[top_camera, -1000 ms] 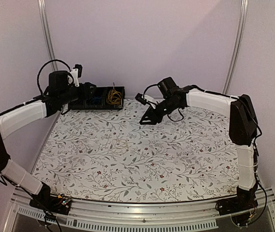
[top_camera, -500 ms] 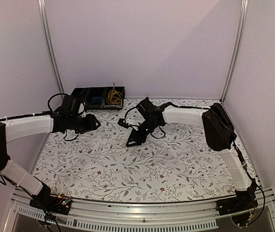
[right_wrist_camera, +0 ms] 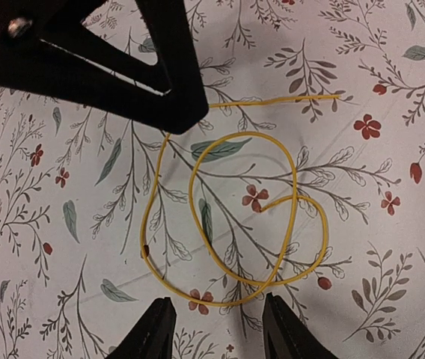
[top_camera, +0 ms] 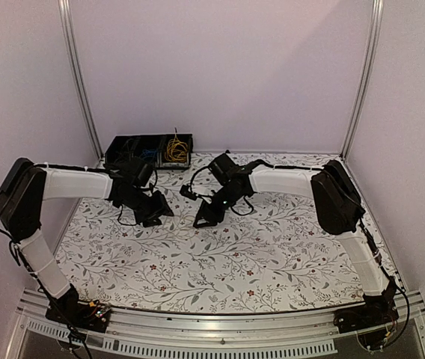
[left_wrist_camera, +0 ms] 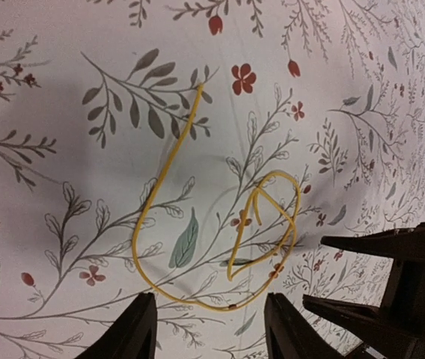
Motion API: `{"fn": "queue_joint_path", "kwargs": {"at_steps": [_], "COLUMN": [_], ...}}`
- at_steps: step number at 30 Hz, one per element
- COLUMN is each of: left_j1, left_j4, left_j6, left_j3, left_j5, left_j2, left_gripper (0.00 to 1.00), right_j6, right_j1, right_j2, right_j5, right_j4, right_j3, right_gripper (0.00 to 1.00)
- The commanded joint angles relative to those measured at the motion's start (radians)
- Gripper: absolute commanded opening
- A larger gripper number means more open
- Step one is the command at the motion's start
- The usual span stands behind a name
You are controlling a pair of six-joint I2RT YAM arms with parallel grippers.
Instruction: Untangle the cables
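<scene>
Two arms have pulled back from the far side in the last second. The left one has come away from the bin (top_camera: 134,138) at the far left, the right has slid left and nearer, and they now meet over the middle of the cloth (top_camera: 272,254). One yellow wire (right_wrist_camera: 295,187) lies there alone, flat on the cloth in loose loops that cross themselves. The rest of the cables (top_camera: 175,148) sit in the bin, well apart from it, so I judge that one strand is out and more remain to sort. The left gripper (left_wrist_camera: 209,333) and right gripper (right_wrist_camera: 220,333) tilt down toward the wire from either side, near each other, both with jaws spread and empty.
</scene>
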Motion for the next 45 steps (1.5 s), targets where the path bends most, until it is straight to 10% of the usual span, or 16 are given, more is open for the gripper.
{"fn": "queue_joint_path", "kwargs": {"at_steps": [1,13,19,29,45], "left_j1": [-0.042,-0.092,-0.081,-0.102,-0.131], "left_j4": [-0.049,-0.029,-0.023,0.184,0.148], "left_j6": [-0.159,-0.325,-0.273,0.187,0.264], "left_j3": [0.003,-0.004,0.049,0.158,0.326], "left_j5": [0.011,-0.106,-0.217,-0.223,-0.174], "left_j2": [0.042,0.095,0.137,-0.040,-0.189], "left_gripper": [0.51,0.36,0.00,0.00,0.00], "right_j6": [0.001,0.031,0.036,-0.054,0.057], "right_j1": [0.005,0.004,-0.013,-0.045,-0.043], "right_j2": [-0.002,-0.006,-0.029,-0.253,-0.265], "right_j5": [-0.014,-0.032,-0.043,-0.074,-0.136], "right_j4": [0.048,0.062,0.013,0.049,0.278], "right_j3": [-0.025,-0.041,-0.014,-0.037,-0.053], "right_gripper": [0.44,0.45,0.45,0.53,0.67]}}
